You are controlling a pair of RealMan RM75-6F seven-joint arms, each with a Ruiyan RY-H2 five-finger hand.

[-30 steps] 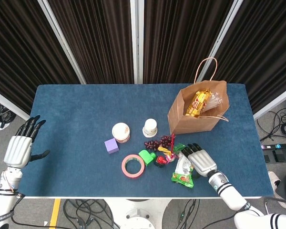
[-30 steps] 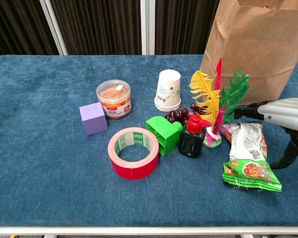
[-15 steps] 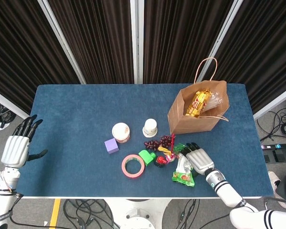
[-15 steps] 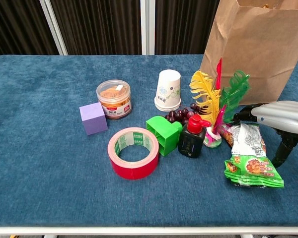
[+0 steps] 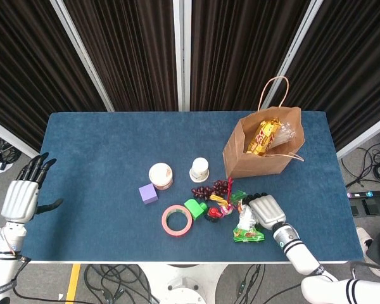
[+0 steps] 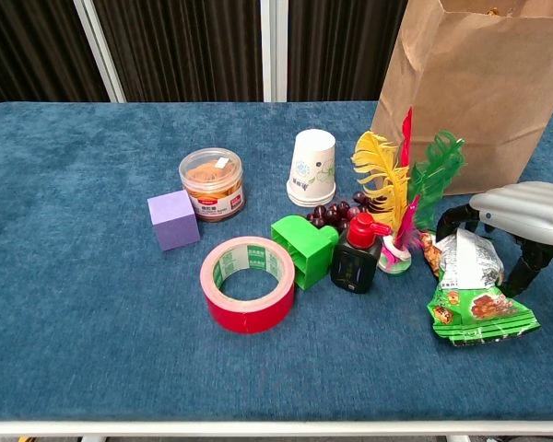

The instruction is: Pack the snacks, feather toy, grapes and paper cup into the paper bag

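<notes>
The right hand [image 5: 264, 209] lies palm down at the near right of the table, fingers curled over and gripping the snack packet [image 6: 476, 293], forearm reaching back off the near edge; the left hand [image 5: 23, 194] hangs off the left side, fingers straight and apart, holding nothing.

Green snack bag [image 6: 475, 308], purple cube [image 6: 173, 220]

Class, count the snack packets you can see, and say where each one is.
2: a green snack packet under the right hand, and a yellow packet inside the paper bag; more may be hidden inside.
</notes>
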